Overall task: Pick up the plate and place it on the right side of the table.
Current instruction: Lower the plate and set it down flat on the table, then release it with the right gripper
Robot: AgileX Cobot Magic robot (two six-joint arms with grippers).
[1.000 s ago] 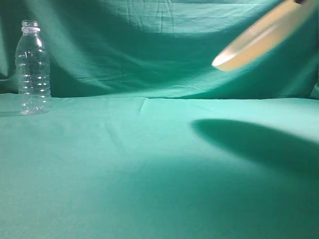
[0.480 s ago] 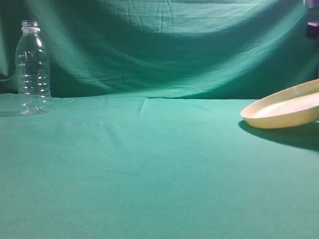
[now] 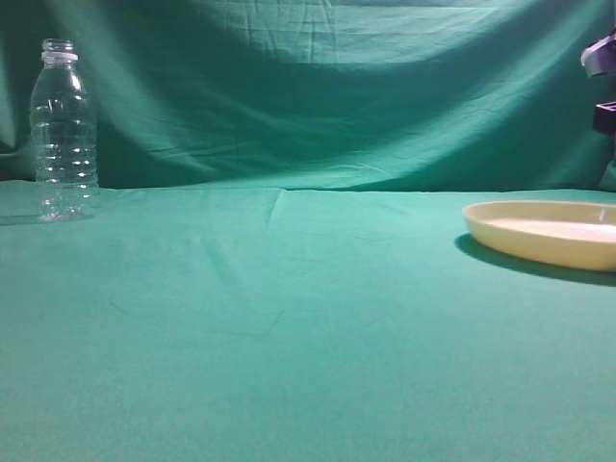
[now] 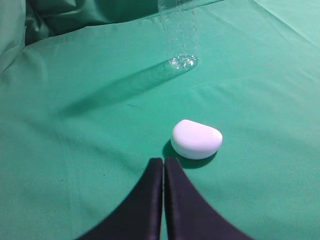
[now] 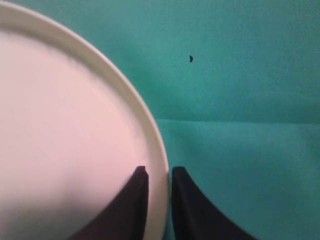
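The cream-yellow plate (image 3: 549,231) lies flat on the teal table (image 3: 289,318) at the far right, cut off by the frame edge. In the right wrist view the plate (image 5: 65,130) fills the left side. My right gripper (image 5: 159,171) straddles its rim with jaws slightly apart, one finger over the inside and one outside, with a sliver of cloth showing beside the rim. Part of the right arm (image 3: 604,87) shows above the plate. My left gripper (image 4: 163,161) is shut and empty, low over the cloth.
A clear plastic bottle (image 3: 64,130) stands upright at the far left by the backdrop; its base shows in the left wrist view (image 4: 181,40). A small white rounded object (image 4: 196,139) lies on the cloth just ahead of the left gripper.
The plate came down from high and tilted at the upper right, to tilted just above the cloth, to flat on the table at the right. The bottle has not moved.
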